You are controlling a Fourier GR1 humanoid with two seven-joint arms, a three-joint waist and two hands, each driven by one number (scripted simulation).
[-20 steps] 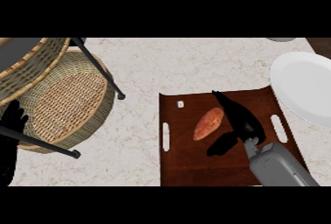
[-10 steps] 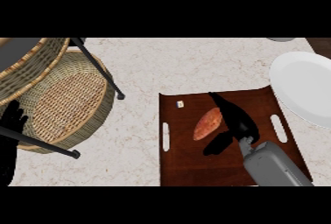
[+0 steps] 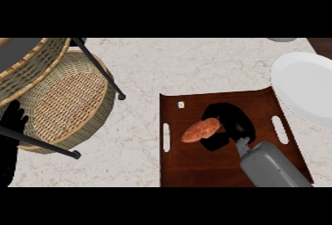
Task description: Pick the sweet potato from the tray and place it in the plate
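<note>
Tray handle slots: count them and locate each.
2: left slot on the tray's left side, beside the sweet potato; right slot on its right side, near the plate.

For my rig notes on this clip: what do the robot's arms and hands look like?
The right forearm is a smooth, boxy grey shell narrowing to a slim wrist, ending in a black right hand. The left hand, at the view's left edge, is likewise black; its forearm is out of view. No cables or markings show.
</note>
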